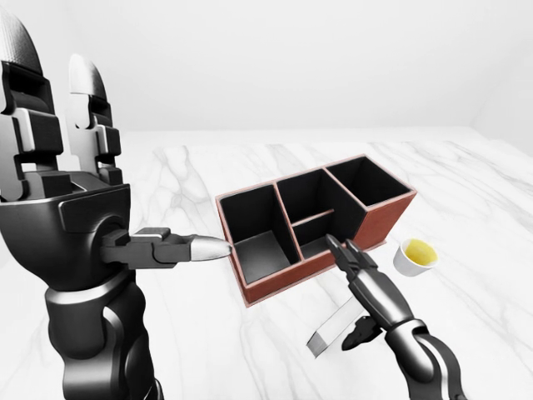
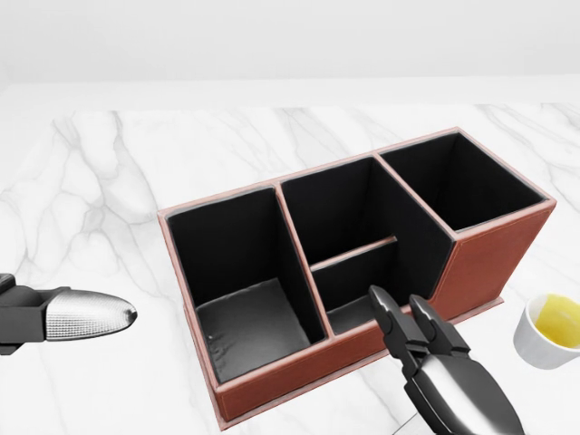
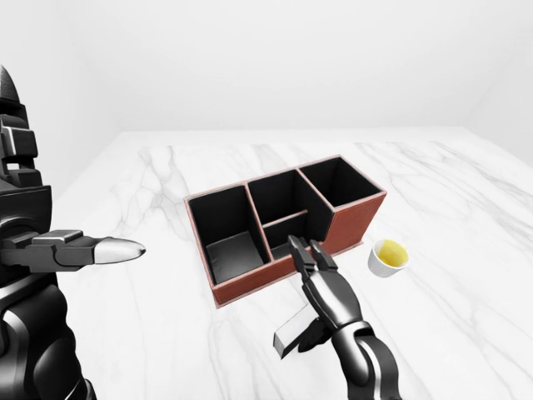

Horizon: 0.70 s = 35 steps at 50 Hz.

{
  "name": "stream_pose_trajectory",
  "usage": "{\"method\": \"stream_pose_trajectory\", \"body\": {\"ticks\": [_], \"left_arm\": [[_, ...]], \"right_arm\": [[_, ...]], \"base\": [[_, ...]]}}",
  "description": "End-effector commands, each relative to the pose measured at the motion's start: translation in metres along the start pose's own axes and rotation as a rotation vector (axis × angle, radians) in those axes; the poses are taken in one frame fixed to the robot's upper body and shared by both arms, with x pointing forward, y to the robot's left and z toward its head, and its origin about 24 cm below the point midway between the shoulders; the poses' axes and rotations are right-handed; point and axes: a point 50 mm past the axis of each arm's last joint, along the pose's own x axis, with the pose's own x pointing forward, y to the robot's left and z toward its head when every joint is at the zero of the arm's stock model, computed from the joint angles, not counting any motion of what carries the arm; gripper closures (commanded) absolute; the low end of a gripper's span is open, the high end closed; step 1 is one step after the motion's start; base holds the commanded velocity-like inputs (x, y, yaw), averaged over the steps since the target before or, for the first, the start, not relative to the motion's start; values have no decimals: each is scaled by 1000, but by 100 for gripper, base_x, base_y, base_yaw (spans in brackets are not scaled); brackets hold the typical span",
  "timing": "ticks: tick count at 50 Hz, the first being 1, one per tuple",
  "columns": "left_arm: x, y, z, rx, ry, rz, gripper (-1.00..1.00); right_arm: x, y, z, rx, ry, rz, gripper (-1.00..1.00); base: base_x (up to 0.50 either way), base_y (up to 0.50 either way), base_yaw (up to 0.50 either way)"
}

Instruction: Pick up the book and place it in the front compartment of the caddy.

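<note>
The marble table (image 1: 500, 208) fills most of each view, white with grey veins, under plain pale walls; nothing else of the room shows.

On it stands the caddy (image 2: 272, 385), a reddish-brown box with black-lined compartments. In the head view, one large bay sits at 9 o'clock, a middle bay split by a low divider at the centre, and a third bay at 2 o'clock.

The left hand (image 1: 79, 217) is raised at 9 o'clock in the left-eye view, fingers straight up and spread, thumb pointing toward the caddy, holding nothing.

The right hand (image 3: 321, 304) hovers at 6 o'clock, just below the caddy's near wall. Its fingers reach forward while the thumb is above the book (image 3: 290, 332), a thin whitish slab lying on the table beneath the hand. There is no grip yet; the hand is empty.

A small white cup (image 1: 415, 257) of yellow liquid stands at 4 o'clock of the caddy.

As I judge it, a loose hold could let the book slip, or its edge could catch the caddy wall or the low divider. A wide swing might knock the cup.
</note>
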Motion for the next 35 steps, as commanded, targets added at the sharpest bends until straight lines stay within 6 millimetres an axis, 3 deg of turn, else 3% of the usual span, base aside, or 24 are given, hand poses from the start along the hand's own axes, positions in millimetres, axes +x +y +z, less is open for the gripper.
{"method": "stream_pose_trajectory", "body": {"ticks": [1,35], "left_arm": [[0,0,1,-1,-5,0,-100],[0,-1,1,-7,-8,0,-100]], "right_arm": [[2,5,2,-23,-4,12,-100],[4,23,-2,-134,31,26,-100]], "base": [[0,0,0],[0,0,0]]}}
